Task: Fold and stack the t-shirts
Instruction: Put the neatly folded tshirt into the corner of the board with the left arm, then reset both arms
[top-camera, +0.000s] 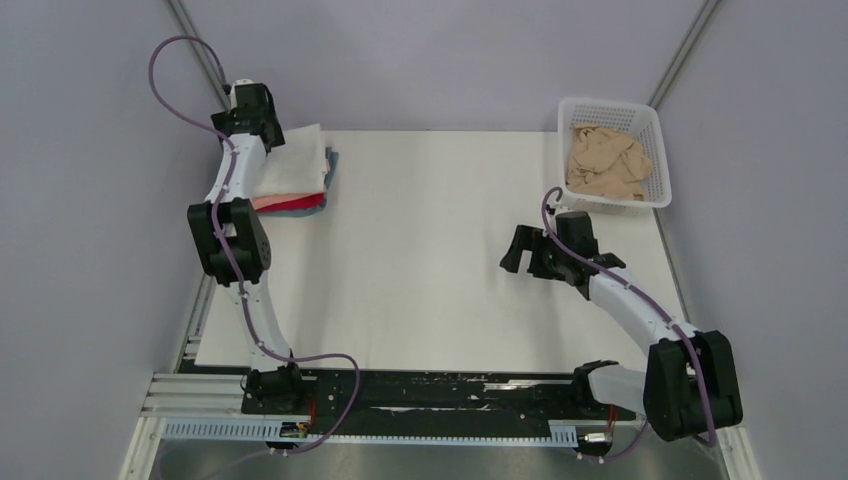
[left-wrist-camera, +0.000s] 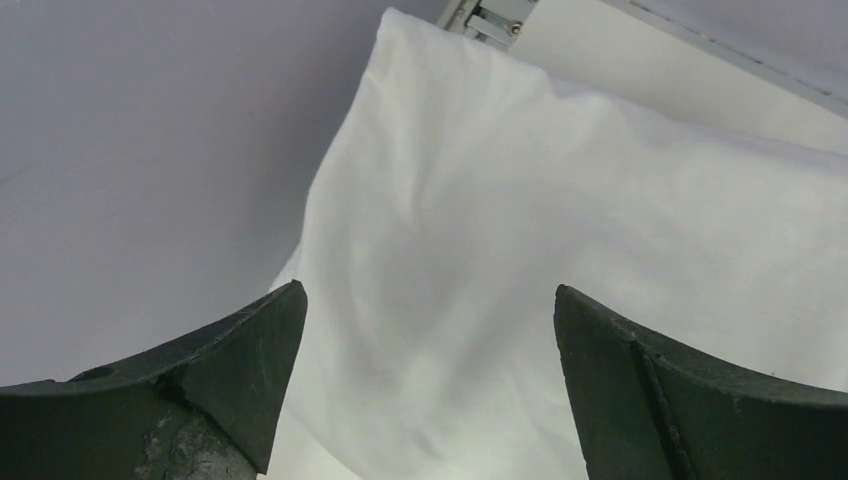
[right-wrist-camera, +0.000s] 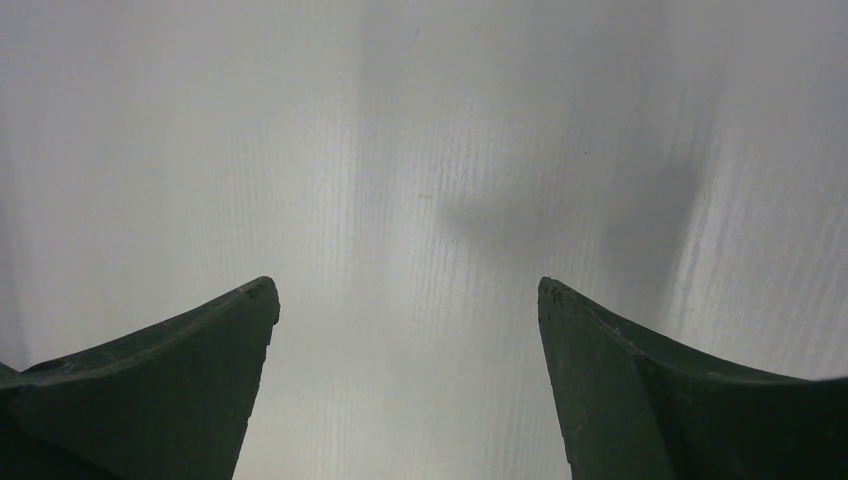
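Observation:
A stack of folded t-shirts lies at the table's far left: a white shirt (top-camera: 295, 165) on top, with salmon-pink (top-camera: 270, 202), red (top-camera: 300, 205) and blue-grey (top-camera: 331, 165) edges showing beneath. My left gripper (top-camera: 255, 118) hovers over the stack's far left corner, open and empty; in the left wrist view the white shirt (left-wrist-camera: 560, 230) fills the space between the spread fingers (left-wrist-camera: 230, 370). A crumpled beige-tan shirt (top-camera: 605, 160) lies in the basket. My right gripper (top-camera: 515, 250) is open and empty above bare table, right of centre; its wrist view shows only table between its fingers (right-wrist-camera: 190, 370).
A white plastic lattice basket (top-camera: 655, 130) stands at the far right corner. The table (top-camera: 420, 250) is white, with grey walls close on the left, back and right. The arm bases and a black rail (top-camera: 420, 395) run along the near edge.

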